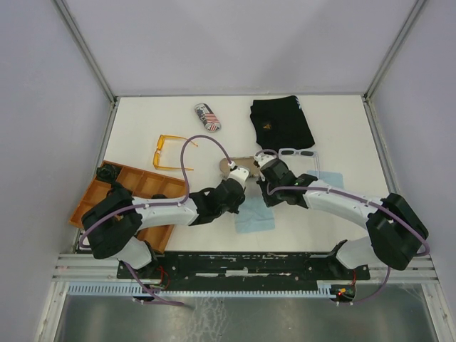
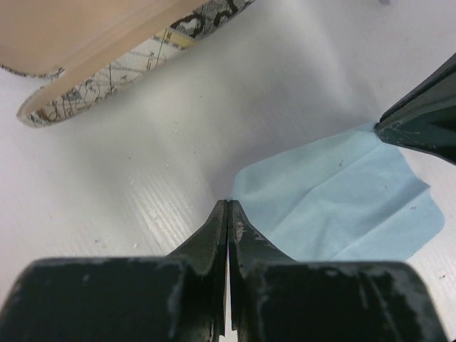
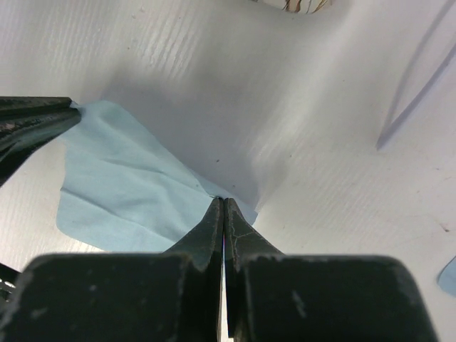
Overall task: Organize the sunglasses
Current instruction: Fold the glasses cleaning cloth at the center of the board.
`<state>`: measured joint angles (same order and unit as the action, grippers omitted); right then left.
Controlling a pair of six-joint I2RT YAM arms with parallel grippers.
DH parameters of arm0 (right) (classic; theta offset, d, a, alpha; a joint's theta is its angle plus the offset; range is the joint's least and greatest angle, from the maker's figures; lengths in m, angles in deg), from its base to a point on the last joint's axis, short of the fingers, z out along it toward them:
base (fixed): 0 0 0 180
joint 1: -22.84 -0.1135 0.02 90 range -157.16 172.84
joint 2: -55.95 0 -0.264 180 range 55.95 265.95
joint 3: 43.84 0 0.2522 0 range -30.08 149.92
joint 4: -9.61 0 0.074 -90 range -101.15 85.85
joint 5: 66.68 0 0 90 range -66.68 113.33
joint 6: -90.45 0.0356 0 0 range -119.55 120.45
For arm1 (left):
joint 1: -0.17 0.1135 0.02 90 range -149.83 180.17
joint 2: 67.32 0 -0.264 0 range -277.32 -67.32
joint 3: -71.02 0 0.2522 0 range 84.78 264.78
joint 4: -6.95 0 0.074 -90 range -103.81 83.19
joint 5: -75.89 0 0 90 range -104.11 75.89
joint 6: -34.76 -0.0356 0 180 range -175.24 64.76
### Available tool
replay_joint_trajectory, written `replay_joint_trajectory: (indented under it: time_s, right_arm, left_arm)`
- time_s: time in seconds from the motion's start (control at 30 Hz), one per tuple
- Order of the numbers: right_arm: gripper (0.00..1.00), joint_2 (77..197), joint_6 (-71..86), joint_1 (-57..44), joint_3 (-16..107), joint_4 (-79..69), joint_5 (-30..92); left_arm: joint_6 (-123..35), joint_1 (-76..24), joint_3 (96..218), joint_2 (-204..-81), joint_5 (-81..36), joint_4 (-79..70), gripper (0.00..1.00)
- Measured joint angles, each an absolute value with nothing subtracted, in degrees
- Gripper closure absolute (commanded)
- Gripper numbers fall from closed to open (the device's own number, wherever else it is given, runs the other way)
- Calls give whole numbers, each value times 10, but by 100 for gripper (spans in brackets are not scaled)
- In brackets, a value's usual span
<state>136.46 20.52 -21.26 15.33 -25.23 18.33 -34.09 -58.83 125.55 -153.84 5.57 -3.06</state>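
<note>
The orange-amber sunglasses (image 1: pixel 171 151) lie open on the white table, left of centre. The white-framed sunglasses (image 1: pixel 296 152) lie at the right, in front of a black cloth pouch (image 1: pixel 281 121); a thin arm (image 3: pixel 420 85) of theirs shows in the right wrist view. Both grippers meet at the table's middle over a light blue cloth (image 1: pixel 255 217). My left gripper (image 2: pixel 228 203) is shut, pinching one corner of that cloth (image 2: pixel 342 206). My right gripper (image 3: pixel 224 199) is shut on the neighbouring corner of the cloth (image 3: pixel 121 185).
An open map-printed glasses case (image 1: pixel 229 166) lies just beyond the grippers, its rim (image 2: pixel 107 78) close to the left fingers. A flag-printed case (image 1: pixel 207 117) sits at the back. An orange compartment tray (image 1: pixel 128 189) is at the left edge. A second blue cloth (image 1: pixel 329 178) lies under the right arm.
</note>
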Motion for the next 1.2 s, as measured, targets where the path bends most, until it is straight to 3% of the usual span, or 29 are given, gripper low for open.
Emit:
replay_joint_trajectory:
  time_s: [0.7, 1.2]
  right_arm:
    - [100, 1369, 178, -183, 166, -257, 198]
    - [100, 1367, 175, -183, 166, -269, 253]
  left_arm:
    - [-401, -587, 1271, -1563, 62, 14, 97]
    - [-412, -587, 1214, -1542, 13, 60, 97]
